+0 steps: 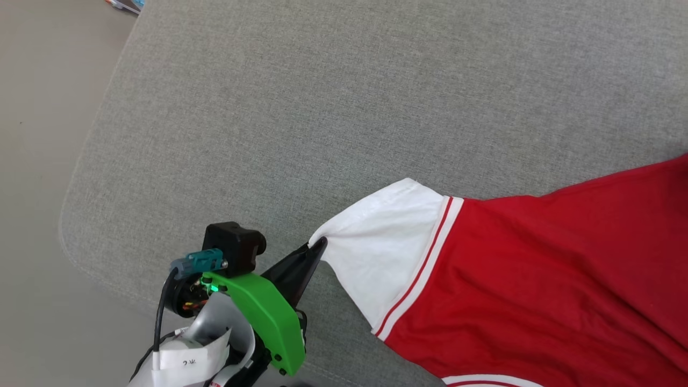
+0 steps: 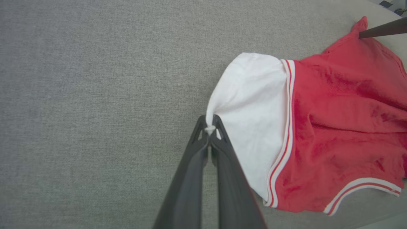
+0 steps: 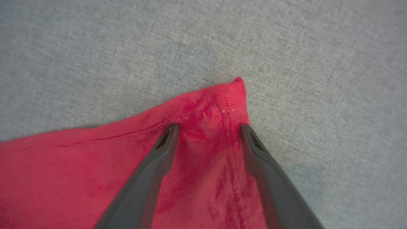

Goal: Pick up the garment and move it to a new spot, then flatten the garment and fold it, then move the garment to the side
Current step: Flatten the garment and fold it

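Garment red, white sleeve, striped trim; left jaws pinch sleeve; right jaws wide.

- The garment: red body, white sleeve, thin red-and-white striped trim where they meet.
- Padded surface under the garment: mottled grey weave.
- Left gripper at the garment's sleeve: dark grey fingers, bright green cover, black camera block, teal connector.
- Floor, far from the garment: plain beige-grey.
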